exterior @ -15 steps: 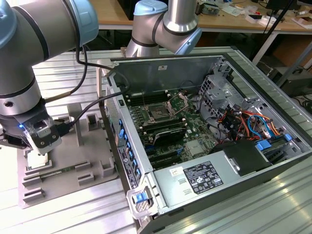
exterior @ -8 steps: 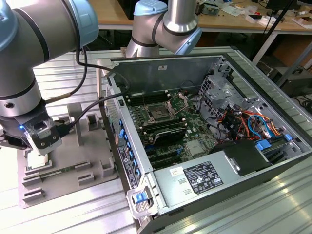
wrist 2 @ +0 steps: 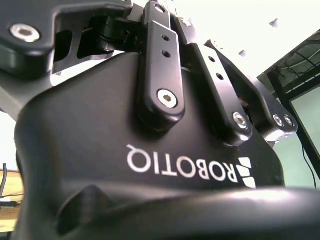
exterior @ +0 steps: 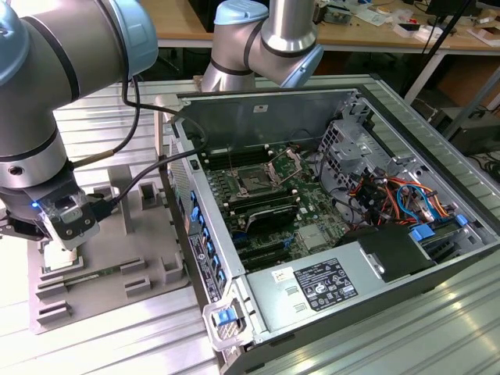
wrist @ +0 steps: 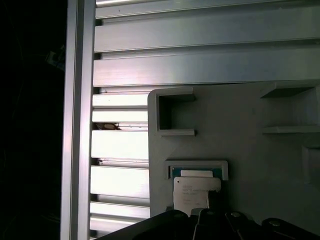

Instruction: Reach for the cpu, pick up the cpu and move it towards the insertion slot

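The gripper (wrist: 212,216) is at the cpu (wrist: 195,192), overlapping its edge in the first wrist view (cpu seated in the grey tray (wrist: 240,125)); grip state cannot be told.

Your exterior view looks down steeply across the tabletop (exterior: 109,344), with the open computer case (exterior: 258,117) centred and the grey tray (exterior: 141,258) at eight o'clock from it. Your first wrist view faces straight down, close over that same tray (wrist: 240,150). Your second wrist view points upward, right against the tool (wrist 2: 192,60).
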### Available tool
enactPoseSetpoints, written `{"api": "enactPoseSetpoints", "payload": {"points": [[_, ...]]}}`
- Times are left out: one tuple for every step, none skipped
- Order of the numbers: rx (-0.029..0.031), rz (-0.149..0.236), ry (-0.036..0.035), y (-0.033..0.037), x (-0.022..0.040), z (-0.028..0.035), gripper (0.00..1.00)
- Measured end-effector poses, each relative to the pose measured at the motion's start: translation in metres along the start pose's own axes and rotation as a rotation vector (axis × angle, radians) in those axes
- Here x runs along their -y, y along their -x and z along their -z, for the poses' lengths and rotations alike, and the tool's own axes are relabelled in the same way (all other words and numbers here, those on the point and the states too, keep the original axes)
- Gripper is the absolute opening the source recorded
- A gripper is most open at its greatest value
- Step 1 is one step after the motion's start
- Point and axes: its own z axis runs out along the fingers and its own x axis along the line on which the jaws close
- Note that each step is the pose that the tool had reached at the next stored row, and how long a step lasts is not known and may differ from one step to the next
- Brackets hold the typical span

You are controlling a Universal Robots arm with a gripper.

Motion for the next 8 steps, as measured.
{"api": "enactPoseSetpoints", "payload": {"points": [[0.0001, 0.0, 0.0, 0.0, 0.0, -0.0002, 0.11], [0.0001, 0.0, 0.0, -0.0001, 0.0, -0.0004, 0.11], [0.0, 0.0, 0.0, -0.0003, 0.0, -0.0006, 0.11], [-0.0001, 0.0, 0.0, -0.0003, 0.0, -0.0008, 0.11], [0.0, 0.0, 0.0, -0.0004, 0.0, -0.0009, 0.11], [0.0, 0.0, 0.0, -0.0004, 0.0, -0.0011, 0.11], [0.0, 0.0, 0.0, -0.0004, 0.0, -0.0012, 0.11], [0.0, 0.0, 0.0, -0.0005, 0.0, -0.0014, 0.11]]}}
